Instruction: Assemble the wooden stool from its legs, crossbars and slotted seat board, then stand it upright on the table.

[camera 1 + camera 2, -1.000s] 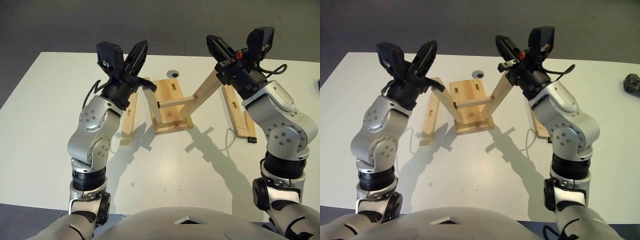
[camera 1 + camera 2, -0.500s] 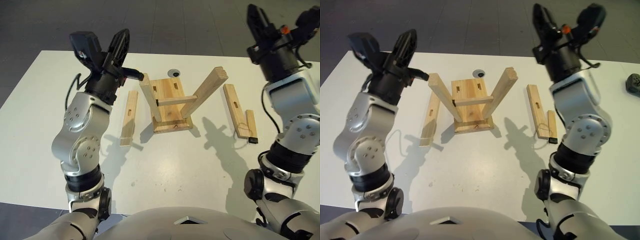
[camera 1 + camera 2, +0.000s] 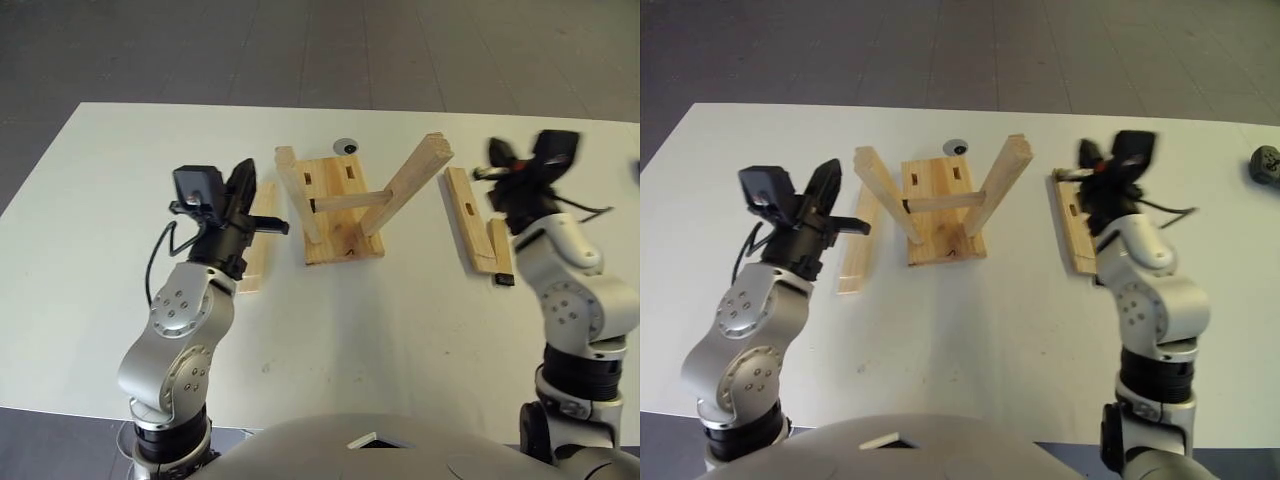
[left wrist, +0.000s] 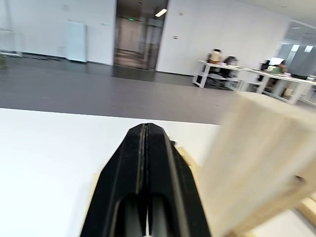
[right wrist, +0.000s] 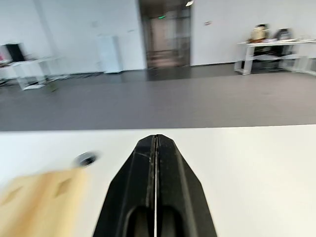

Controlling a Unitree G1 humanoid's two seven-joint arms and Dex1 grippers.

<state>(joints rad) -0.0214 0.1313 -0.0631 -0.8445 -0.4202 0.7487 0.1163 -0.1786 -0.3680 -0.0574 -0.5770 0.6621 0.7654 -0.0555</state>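
Partly built stool at the centre of the table [image 3: 90, 260]: the slotted seat board [image 3: 337, 176] lies flat, and two fitted legs [image 3: 411, 186] rise from it and splay outward, joined by one crossbar [image 3: 350, 203].

One loose leg lies flat on each side, both with the long axis running away from the robot. The left loose leg [image 3: 258, 262] lies directly under the left gripper [image 3: 246, 178]. Its fingers are pressed together and point roughly along the leg's length.

The right loose leg [image 3: 466, 215] has a short piece [image 3: 499, 243] just beside it. It lies near the right gripper [image 5: 156, 140], whose fingers are likewise pressed together.

Each arm is nearer its own side's leg (so either grasp probably calls for spreading the fingers first, then closing across the leg's width).
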